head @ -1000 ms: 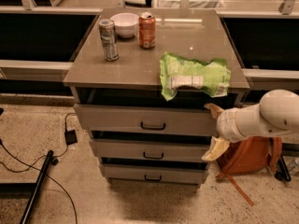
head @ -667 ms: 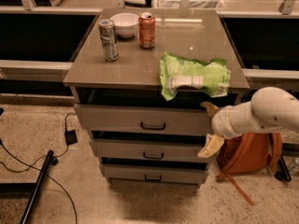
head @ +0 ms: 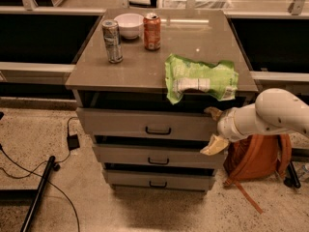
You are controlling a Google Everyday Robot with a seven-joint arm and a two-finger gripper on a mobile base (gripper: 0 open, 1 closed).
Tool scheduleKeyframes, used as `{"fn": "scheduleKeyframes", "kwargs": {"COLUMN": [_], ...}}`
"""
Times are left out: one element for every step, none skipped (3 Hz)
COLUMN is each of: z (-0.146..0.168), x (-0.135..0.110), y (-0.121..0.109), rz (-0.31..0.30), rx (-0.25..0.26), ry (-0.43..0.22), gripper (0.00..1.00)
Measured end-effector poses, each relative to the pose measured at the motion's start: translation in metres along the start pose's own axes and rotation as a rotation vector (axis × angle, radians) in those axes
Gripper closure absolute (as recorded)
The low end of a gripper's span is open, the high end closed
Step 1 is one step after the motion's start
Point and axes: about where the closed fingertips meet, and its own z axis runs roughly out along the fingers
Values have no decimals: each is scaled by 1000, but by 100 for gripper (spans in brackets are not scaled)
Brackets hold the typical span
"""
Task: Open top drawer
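Claw, fingers apart, at right end of wide grey-beige top drawer, dark central handle.

Grey-beige top drawer with dark handle, white gripper with cream jaws at its right end, grey-brown bench, green-and-white bag, orange can, silver can, white bowl, orange backpack, speckled beige floor

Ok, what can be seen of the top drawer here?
The top drawer is the widest of three: a flat grey-beige front, matte, with a small dark bar handle at its centre. It sits level under the tabletop, a dark gap above it. The claw is at its right end, fingers spread above and below; contact is unclear.
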Motion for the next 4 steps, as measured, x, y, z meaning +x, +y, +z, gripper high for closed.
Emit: {"fn": "scheduleKeyframes", "kwargs": {"z": [-6, -17, -32, -60], "x": [-1, -4, -11, -25], "y": [3, 15, 36, 69], "rz": [0, -12, -55, -137], "rx": [1, -8, -42, -109], "ry": [-7, -17, -24, -28], "gripper": [33, 38, 38, 38]}}
